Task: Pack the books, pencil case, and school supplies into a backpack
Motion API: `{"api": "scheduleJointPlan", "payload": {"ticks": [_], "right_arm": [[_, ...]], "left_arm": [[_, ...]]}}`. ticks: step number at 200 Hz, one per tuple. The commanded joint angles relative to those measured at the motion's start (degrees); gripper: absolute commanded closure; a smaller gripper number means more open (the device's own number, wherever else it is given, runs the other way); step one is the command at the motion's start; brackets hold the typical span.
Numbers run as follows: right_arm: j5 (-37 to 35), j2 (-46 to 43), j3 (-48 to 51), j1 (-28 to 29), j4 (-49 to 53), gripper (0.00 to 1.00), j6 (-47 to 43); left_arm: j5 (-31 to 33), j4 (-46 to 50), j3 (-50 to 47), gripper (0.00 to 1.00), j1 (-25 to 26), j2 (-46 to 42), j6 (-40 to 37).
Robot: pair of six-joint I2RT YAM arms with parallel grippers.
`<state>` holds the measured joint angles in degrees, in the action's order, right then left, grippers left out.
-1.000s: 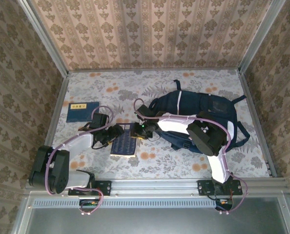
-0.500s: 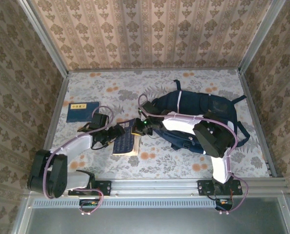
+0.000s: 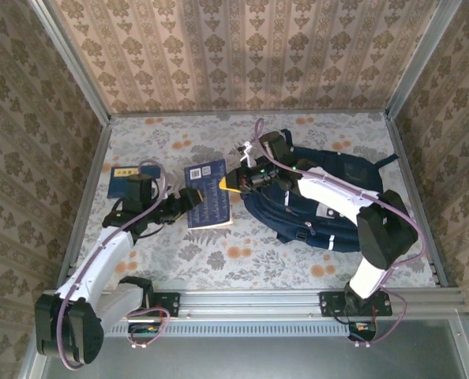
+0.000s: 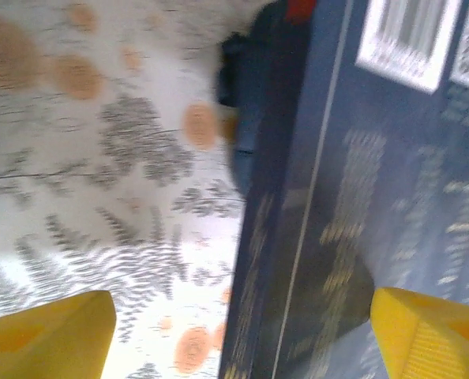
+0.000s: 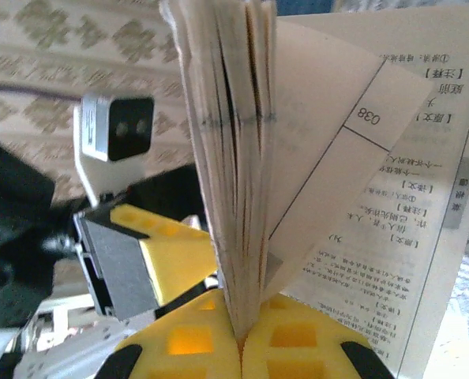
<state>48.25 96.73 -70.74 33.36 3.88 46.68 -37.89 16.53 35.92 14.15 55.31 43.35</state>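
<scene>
My right gripper [image 3: 233, 181] is shut on the edge of the dark navy book [image 3: 208, 196] and holds it off the table, left of the backpack [image 3: 333, 183]. In the right wrist view the yellow fingers [image 5: 183, 343] pinch the book's page edges [image 5: 226, 158], and some pages fan out to the right. My left gripper [image 3: 189, 198] is open at the book's left side. In the left wrist view the book's cover [image 4: 369, 197] runs between its wide-apart yellow fingertips [image 4: 49, 332]. The blue book with the yellow label [image 3: 121, 175] lies at the far left, partly under the left arm.
The navy backpack lies on the right half of the flowered tablecloth [image 3: 242, 253], its straps spread toward the right wall. Patterned walls close the table in at the back and both sides. A metal rail [image 3: 250, 298] runs along the near edge.
The right gripper shut on the navy book and carried it up and back, toward the backpack. The left arm moved a little toward the back, its jaws spreading wider.
</scene>
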Motion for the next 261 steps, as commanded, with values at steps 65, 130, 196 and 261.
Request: {"api": "scheduleJointPlan", "payload": {"ticks": [65, 130, 196, 261], "right_arm": [[8.91, -7.58, 5.52, -2.64, -5.57, 1.00, -0.10], [7.19, -7.44, 6.78, -3.65, -7.90, 0.96, 2.04], [-21.10, -12.37, 3.77, -7.99, 18.01, 0.53, -11.41], [-38.01, -13.38, 1.81, -13.32, 29.33, 0.51, -15.63]], "left_arm": [[-16.43, -20.03, -1.00, 0.39, -0.53, -3.27, 8.69], [-19.15, -29.80, -4.18, 0.84, 0.15, -1.39, 12.57], [-16.25, -22.80, -3.02, 1.00, -0.69, -3.61, 7.29], [-14.63, -17.84, -1.73, 1.00, -2.24, -4.34, 3.69]]}}
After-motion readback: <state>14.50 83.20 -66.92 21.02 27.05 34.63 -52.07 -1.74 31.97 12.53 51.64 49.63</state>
